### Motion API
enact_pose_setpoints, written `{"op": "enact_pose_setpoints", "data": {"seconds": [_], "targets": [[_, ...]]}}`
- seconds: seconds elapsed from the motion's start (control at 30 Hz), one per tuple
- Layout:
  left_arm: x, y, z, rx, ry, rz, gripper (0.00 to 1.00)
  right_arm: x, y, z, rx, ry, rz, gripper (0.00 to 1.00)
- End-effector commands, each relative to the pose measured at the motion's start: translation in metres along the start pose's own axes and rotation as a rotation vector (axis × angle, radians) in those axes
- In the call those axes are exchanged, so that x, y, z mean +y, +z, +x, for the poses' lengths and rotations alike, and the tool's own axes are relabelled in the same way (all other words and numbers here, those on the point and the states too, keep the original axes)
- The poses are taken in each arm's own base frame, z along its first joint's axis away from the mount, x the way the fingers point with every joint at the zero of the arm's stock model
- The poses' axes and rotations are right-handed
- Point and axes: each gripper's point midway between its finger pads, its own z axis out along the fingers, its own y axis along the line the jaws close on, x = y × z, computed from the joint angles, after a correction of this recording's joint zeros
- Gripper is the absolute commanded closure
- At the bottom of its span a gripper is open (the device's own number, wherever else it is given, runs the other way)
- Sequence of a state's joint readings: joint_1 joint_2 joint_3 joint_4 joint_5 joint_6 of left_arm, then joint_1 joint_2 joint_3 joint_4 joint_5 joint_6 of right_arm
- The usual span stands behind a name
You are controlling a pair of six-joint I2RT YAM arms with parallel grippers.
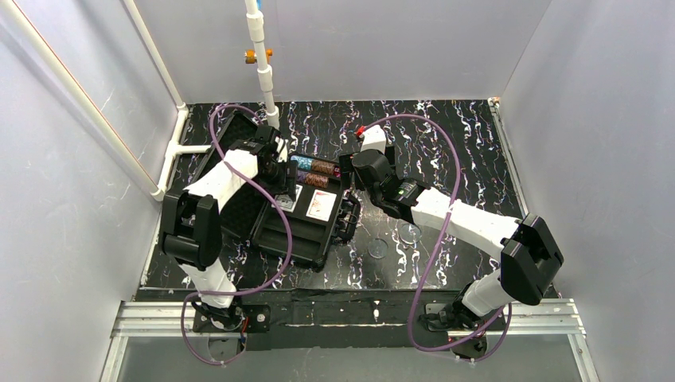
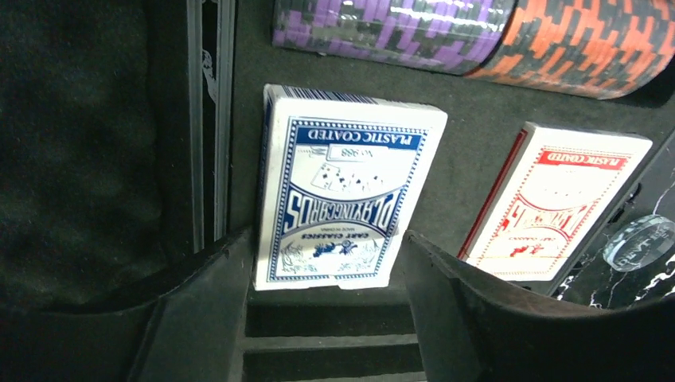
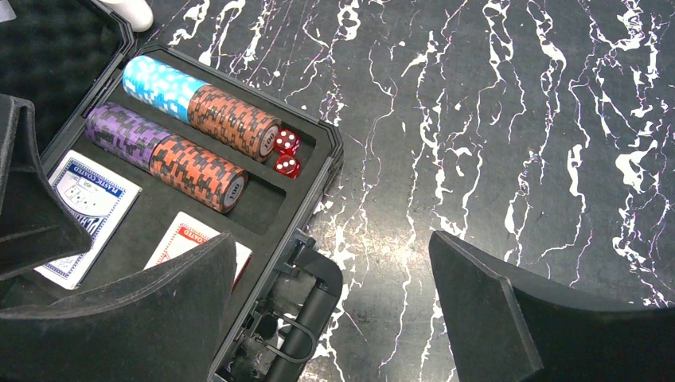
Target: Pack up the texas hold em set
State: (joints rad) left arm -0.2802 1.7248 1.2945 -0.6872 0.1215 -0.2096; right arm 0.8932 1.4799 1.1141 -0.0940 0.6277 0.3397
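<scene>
Currently the black case (image 1: pixel 306 243) lies open on the marbled table (image 1: pixel 446 143), left of centre. Its foam-lined lid (image 3: pixel 48 48) is folded back toward the left wall, and its handle (image 3: pixel 306 318) is on the side facing the right arm.

Contents of the moulded tray (image 3: pixel 263 203), as observed:
- The far row holds teal chips (image 3: pixel 163 83) set end to end with a brown stack (image 3: pixel 235 119).
- The next row holds purple chips (image 3: pixel 119 131) set end to end with a second brown stack (image 3: pixel 195 171).
- Two red dice (image 3: pixel 286 142) sit in the far row's slot, just past the brown stack.
- The blue deck (image 2: pixel 346 191) and the red deck (image 2: pixel 549 203) lie flat, side by side but apart, in the row just nearer than the purple chips.

The left gripper (image 2: pixel 328 247) is low over the tray with its jaws partly open, one on each side of the blue deck's near end. One finger appears to meet the box edge and the other stands just clear. The deck is therefore not clamped (it rests flat on the tray floor).

The right gripper (image 3: pixel 330 239) hovers above the handle side of the case with its jaws spread wide and nothing between them. One finger is over the corner of the red deck and the other over bare table.

Two clear discs (image 1: pixel 377 247) lie on the table outside the case. They are to the right of the handle, near each other but not touching.
</scene>
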Motion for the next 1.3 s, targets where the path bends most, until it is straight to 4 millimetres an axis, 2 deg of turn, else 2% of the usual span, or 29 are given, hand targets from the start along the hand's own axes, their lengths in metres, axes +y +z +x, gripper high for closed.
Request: {"op": "enact_pose_setpoints", "data": {"seconds": [0.0, 0.17, 0.4, 0.57, 0.93, 1.27], "targets": [[-0.002, -0.028, 0.003, -0.046, 0.013, -0.013, 0.32, 0.003, -0.002, -0.011, -0.048, 0.021, -0.008, 0.02], [-0.009, -0.044, -0.006, -0.105, 0.038, -0.006, 0.39, 0.005, -0.001, -0.009, -0.044, 0.021, -0.013, 0.02], [-0.013, -0.038, -0.012, -0.129, 0.062, -0.055, 0.54, 0.005, -0.002, -0.009, -0.045, 0.022, -0.016, 0.02], [-0.017, -0.032, -0.018, -0.15, 0.06, -0.047, 0.57, 0.004, -0.002, -0.009, -0.047, 0.023, -0.012, 0.02], [-0.005, -0.02, -0.025, -0.167, 0.063, -0.129, 0.61, 0.004, -0.002, -0.009, -0.05, 0.018, -0.008, 0.02], [0.006, 0.004, -0.006, -0.103, 0.045, -0.164, 0.62, 0.001, -0.002, -0.009, -0.054, 0.014, 0.002, 0.02]]}}
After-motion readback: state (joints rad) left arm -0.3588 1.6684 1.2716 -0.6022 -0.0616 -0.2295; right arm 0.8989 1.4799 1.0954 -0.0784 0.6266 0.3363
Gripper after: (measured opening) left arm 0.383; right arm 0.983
